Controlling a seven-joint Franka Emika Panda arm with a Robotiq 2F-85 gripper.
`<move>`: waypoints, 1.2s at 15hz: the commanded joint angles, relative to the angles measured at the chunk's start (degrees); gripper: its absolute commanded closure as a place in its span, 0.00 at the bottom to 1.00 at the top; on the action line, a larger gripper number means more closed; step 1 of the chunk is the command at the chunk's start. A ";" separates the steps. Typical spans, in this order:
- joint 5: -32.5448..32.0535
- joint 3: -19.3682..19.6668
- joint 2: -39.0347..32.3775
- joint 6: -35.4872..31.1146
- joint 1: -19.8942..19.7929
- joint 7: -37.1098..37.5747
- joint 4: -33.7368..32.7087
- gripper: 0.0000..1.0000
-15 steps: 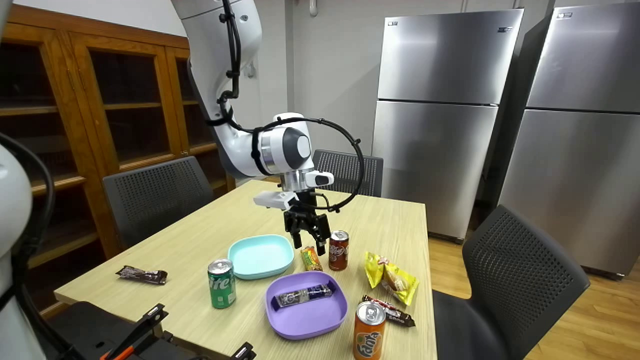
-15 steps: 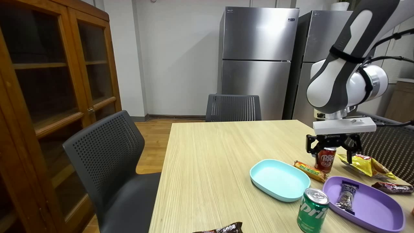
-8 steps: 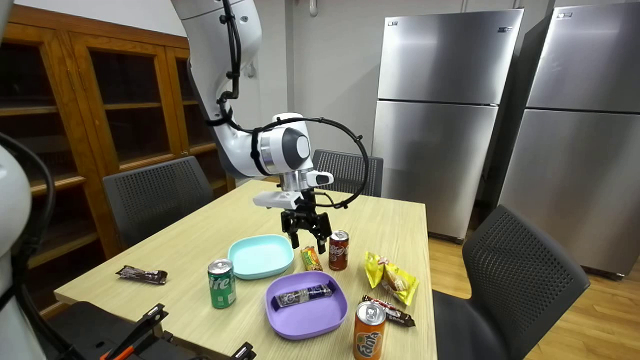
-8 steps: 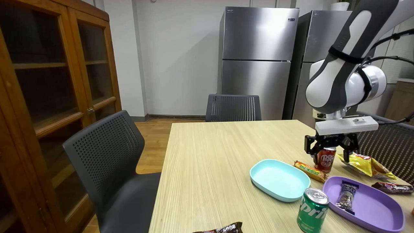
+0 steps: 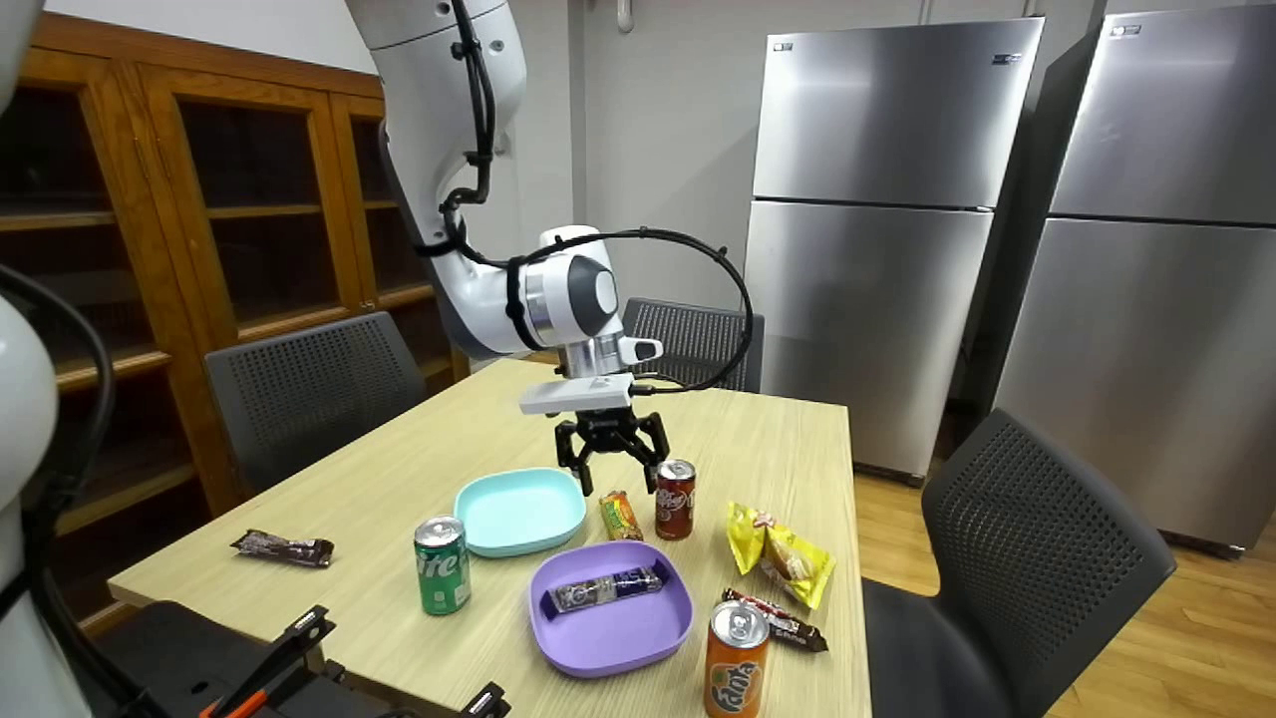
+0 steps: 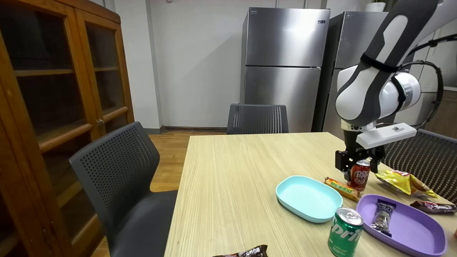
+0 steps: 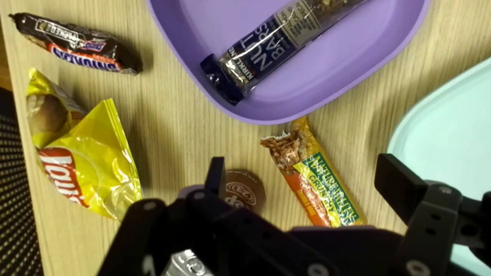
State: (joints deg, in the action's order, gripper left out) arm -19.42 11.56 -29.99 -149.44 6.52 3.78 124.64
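Note:
My gripper (image 5: pixel 618 481) hangs over the table with its fingers wide apart and nothing between them. Below it lies an orange and green granola bar (image 7: pixel 326 188), seen in the wrist view between the fingers but lower, on the wood. Close by, a dark red Dr Pepper can (image 6: pixel 360 178) stands upright; in the wrist view one finger (image 7: pixel 216 174) partly covers it. The opposite finger overlaps the edge of a teal plate (image 7: pixel 448 134). Beyond the bar sits a purple tray (image 5: pixel 618 643) holding a nut bar (image 7: pixel 276 50). The granola bar's lower end is hidden by the gripper body.
A yellow chip bag (image 5: pixel 783 558), a dark candy bar (image 7: pixel 82 48) and an orange Fanta can (image 5: pixel 736 663) are near one table edge. A green Sprite can (image 5: pixel 442 566) stands beside the plate; another dark wrapper (image 5: pixel 282 548) lies farther off. Chairs (image 5: pixel 1037 558) surround the table.
The gripper has turned about its upright axis, its fingers staying apart. The cable loop has swung with it. Objects on the table have kept their places.

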 commanded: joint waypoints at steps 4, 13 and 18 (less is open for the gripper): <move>-6.88 -1.53 -2.29 -1.95 0.55 -4.20 -0.89 0.00; -7.13 -3.49 -4.17 -10.37 -3.76 -12.81 -1.21 0.00; -6.40 -5.83 -5.20 -12.43 -6.50 -19.05 -1.20 0.00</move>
State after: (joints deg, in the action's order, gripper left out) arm -26.59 7.90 -34.26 -160.64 2.28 -10.85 124.24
